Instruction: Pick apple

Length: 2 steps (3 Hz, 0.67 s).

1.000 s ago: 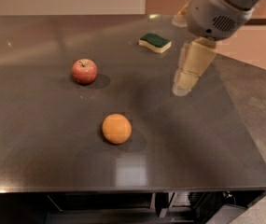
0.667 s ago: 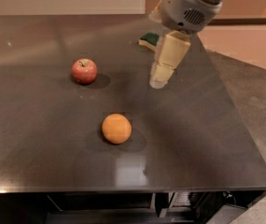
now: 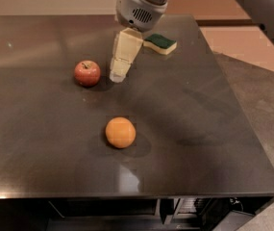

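On the dark glossy counter (image 3: 213, 129), the small round red apple (image 3: 87, 73) sits just camera-left of the cream pincer (image 3: 117, 75), not touching, and the pincer is open and empty.

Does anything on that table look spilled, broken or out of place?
Nothing stands out: the apple, orange and sponge lie whole on the table, apart, and the gripper hangs beside the apple, not touching it.

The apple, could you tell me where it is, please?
Camera view: the apple sits left on the table, just left of the claw, behind the orange.
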Tool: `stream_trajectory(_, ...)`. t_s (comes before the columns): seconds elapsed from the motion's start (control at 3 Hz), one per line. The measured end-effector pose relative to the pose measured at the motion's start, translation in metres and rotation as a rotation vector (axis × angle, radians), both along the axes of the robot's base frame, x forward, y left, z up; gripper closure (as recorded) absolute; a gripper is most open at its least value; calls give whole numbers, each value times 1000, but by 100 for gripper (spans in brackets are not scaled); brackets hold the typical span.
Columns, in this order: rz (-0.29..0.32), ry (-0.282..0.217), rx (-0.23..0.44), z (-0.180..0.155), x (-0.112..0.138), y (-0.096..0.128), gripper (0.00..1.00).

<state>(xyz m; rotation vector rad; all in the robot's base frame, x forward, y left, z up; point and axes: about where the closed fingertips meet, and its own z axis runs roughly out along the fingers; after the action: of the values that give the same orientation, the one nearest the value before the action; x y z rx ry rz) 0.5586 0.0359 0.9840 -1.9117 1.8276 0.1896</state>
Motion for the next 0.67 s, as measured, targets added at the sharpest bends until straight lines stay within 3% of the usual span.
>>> stream_trajectory(0.33,-4,8,-16,-16,13,46,0)
stream_trajectory(0.67,-45,8,-52,-37,30,77,0)
